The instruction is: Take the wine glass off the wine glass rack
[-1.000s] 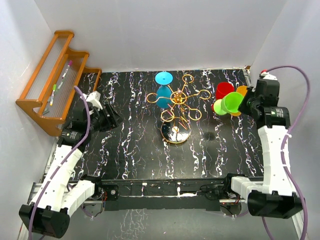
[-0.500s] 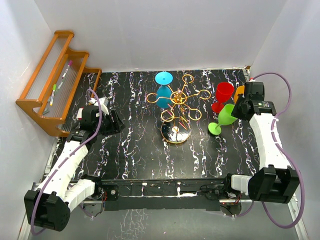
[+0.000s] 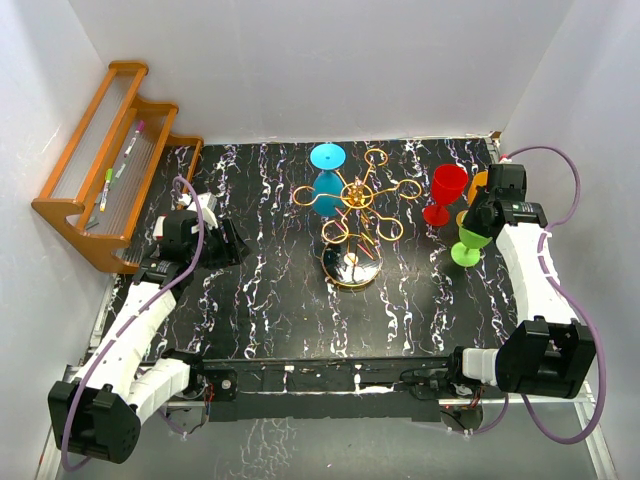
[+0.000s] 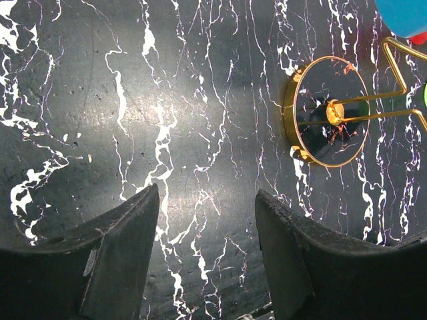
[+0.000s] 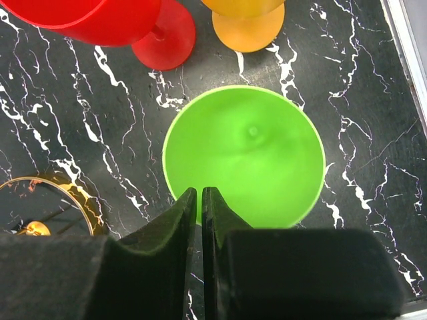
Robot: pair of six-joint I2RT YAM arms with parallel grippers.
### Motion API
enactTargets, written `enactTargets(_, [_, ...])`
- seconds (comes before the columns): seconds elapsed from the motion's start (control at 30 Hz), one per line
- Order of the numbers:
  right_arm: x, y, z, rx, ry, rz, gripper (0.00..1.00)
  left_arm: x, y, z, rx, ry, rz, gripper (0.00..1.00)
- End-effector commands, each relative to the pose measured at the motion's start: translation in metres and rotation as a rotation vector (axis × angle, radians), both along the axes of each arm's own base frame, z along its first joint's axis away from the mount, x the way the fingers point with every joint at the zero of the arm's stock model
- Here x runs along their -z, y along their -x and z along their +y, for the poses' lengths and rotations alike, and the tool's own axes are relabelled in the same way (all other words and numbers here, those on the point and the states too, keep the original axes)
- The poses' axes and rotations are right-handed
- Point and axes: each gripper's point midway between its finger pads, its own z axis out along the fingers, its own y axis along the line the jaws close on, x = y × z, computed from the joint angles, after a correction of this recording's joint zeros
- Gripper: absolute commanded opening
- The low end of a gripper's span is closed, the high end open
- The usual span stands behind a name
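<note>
The gold wire wine glass rack (image 3: 357, 200) stands mid-table on its round base (image 3: 350, 268). A blue wine glass (image 3: 327, 185) hangs upside down on its back left arm. My right gripper (image 3: 481, 216) is shut on the rim of a green wine glass (image 3: 467, 244), which stands upright at the right of the table. In the right wrist view my fingers (image 5: 200, 193) pinch the near rim of the green glass (image 5: 253, 153). My left gripper (image 3: 226, 240) is open and empty over the table left of the rack; in the left wrist view (image 4: 207, 193) the rack base (image 4: 330, 110) lies ahead.
A red glass (image 3: 446, 190) and an orange glass (image 3: 479, 183) stand upright just behind the green one, also in the right wrist view (image 5: 133, 27) (image 5: 247, 27). An orange-brown wooden stepped shelf (image 3: 110, 160) with pens stands at the back left. White walls enclose the table.
My right gripper has turned the green glass from tilted to upright and carried it right and down, in front of the red and orange glasses. The left arm drew in slightly, then stayed still.
</note>
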Motion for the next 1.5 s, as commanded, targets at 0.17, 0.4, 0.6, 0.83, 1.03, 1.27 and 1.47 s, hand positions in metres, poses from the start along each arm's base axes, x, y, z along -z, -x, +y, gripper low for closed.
enactTargets(0.17, [-0.031,-0.021,-0.002,-0.017,0.011,-0.117,0.12,-0.001,0.003,-0.001,0.02,0.001,-0.018,0.57])
enactTargets(0.4, [-0.07,-0.017,-0.01,0.019,0.059,-0.209,0.13,0.001,0.002,-0.001,0.019,0.0,-0.01,0.57])
enactTargets(0.6, [-0.096,-0.012,-0.012,0.022,0.078,-0.261,0.13,0.003,0.002,-0.002,0.021,0.0,-0.006,0.57])
enactTargets(0.83, [-0.158,0.004,0.034,-0.149,-0.066,-0.486,0.19,0.0,-0.002,0.0,0.008,-0.005,-0.017,0.57])
enactTargets(1.03, [-0.198,0.051,0.122,-0.434,-0.495,-0.771,0.65,-0.038,-0.029,-0.009,-0.031,0.079,-0.104,0.57])
enactTargets(1.27, [-0.204,0.093,0.145,-0.523,-0.615,-0.855,0.58,-0.123,-0.094,-0.035,-0.01,0.195,-0.204,0.57])
enactTargets(1.47, [-0.218,0.111,0.139,-0.528,-0.506,-0.892,0.21,-0.185,-0.14,-0.067,0.073,0.372,-0.275,0.57])
